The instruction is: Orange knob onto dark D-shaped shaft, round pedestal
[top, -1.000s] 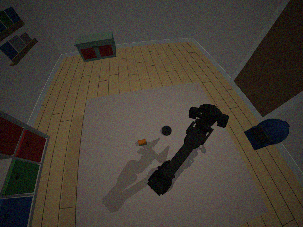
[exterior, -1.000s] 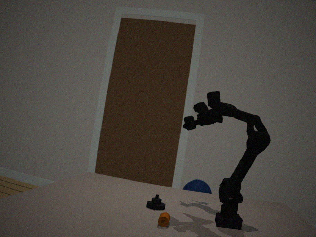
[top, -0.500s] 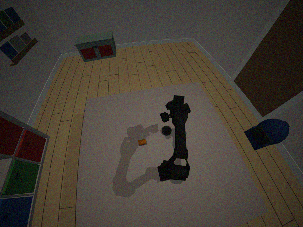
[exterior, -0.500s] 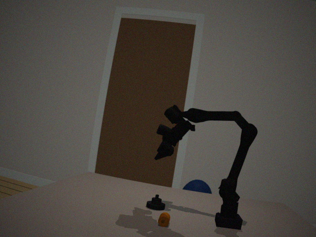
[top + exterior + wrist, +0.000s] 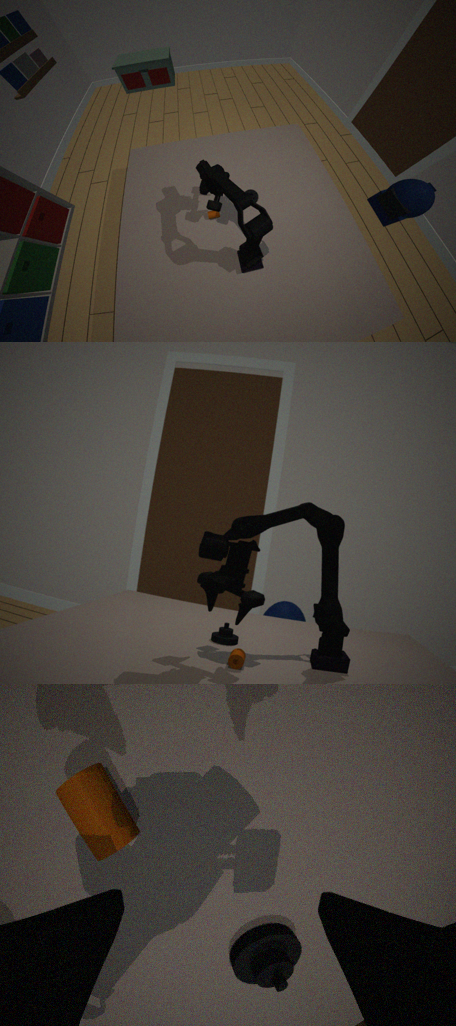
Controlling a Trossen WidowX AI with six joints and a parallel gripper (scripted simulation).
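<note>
The orange knob [image 5: 213,214] [image 5: 236,658] [image 5: 97,811] lies on its side. In the exterior view one end face with a small dark mark is turned to the view; the shape of its hole cannot be made out. The dark round pedestal [image 5: 254,195] [image 5: 224,637] [image 5: 245,956] stands upright with its thin shaft [image 5: 226,625] [image 5: 281,984] bare; the arm partly covers it in the top view. The shaft's flat side cannot be seen. My gripper [image 5: 223,617] [image 5: 223,903] is open and empty, pointing down above the pedestal, with the knob beyond the left fingertip in the wrist view.
The knob and pedestal stand apart on the pale surface [image 5: 294,257], with the arm's base [image 5: 251,259] [image 5: 330,660] beside them. Arm shadows fall around the knob. A blue object [image 5: 412,198] [image 5: 284,611], a cabinet [image 5: 147,66] and shelves stand farther off.
</note>
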